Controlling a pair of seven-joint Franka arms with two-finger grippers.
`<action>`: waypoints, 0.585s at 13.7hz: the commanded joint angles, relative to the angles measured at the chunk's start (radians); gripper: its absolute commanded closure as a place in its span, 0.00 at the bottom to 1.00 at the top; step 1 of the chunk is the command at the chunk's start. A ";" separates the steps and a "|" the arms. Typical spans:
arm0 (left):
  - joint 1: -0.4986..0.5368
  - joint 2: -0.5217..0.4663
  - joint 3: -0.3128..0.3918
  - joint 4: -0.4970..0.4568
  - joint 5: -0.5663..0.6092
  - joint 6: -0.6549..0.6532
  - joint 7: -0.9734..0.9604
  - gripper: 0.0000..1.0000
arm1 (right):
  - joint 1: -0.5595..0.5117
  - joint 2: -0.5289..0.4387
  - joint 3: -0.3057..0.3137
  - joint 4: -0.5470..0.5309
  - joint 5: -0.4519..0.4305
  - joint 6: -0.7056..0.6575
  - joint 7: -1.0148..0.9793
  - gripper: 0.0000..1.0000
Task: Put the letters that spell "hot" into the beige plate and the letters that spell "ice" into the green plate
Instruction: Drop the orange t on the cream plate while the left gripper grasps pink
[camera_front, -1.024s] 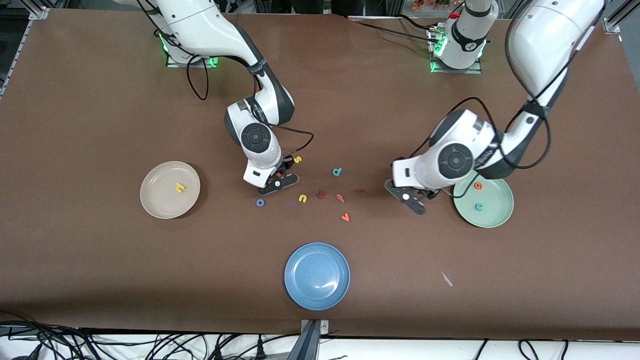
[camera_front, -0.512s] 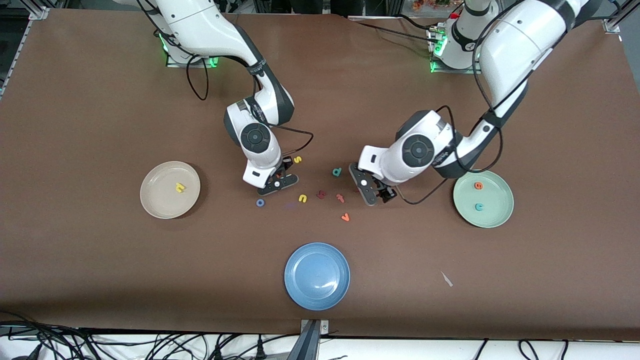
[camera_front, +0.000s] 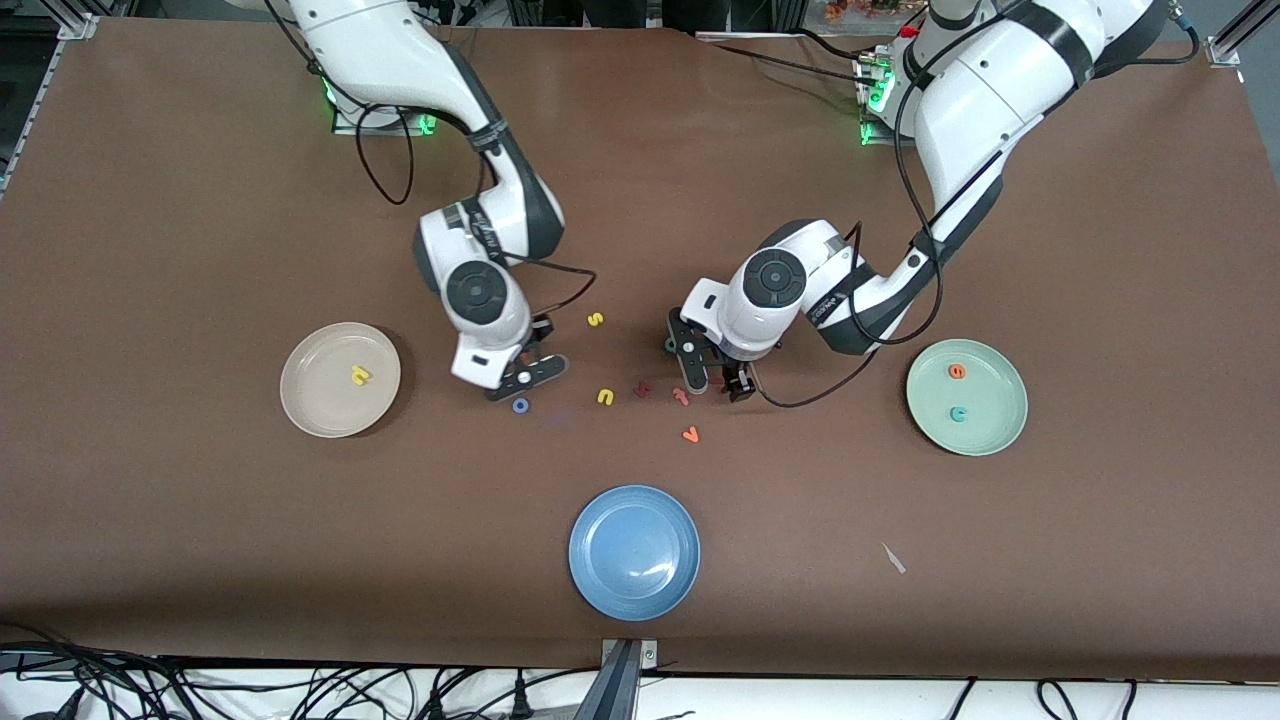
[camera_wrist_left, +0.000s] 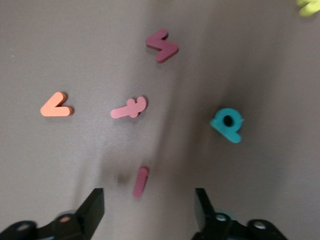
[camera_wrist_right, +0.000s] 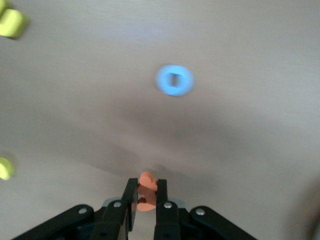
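**The red "i" lies between the open fingers**

The left gripper (camera_wrist_left: 145, 210) hangs jaws wide over the dark red "i" (camera_wrist_left: 140, 181); the bar points along, not across. The right gripper (camera_wrist_right: 145, 200) pinches the orange "t" (camera_wrist_right: 146, 186) over the table, near the blue "o" (camera_wrist_right: 174, 80).

beige plate (camera_front: 305, 400) (yellow "h" (camera_front: 360, 376) inside), blue plate (camera_front: 634, 590)

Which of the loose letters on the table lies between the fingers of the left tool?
The dark red bar "i". It lies straight between the open fingers of the left tool; the pink hooked letter, teal "d" and the orange one lie outside them.
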 joint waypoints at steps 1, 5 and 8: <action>0.001 0.027 -0.001 0.013 0.080 0.016 0.020 0.28 | 0.001 -0.074 -0.086 -0.052 -0.003 -0.060 -0.074 0.98; -0.015 0.043 0.000 0.013 0.094 0.018 0.016 0.34 | 0.000 -0.079 -0.237 -0.080 0.005 -0.061 -0.322 0.98; -0.019 0.046 0.000 0.013 0.114 0.018 0.017 0.41 | -0.016 -0.067 -0.294 -0.092 0.005 -0.042 -0.408 0.98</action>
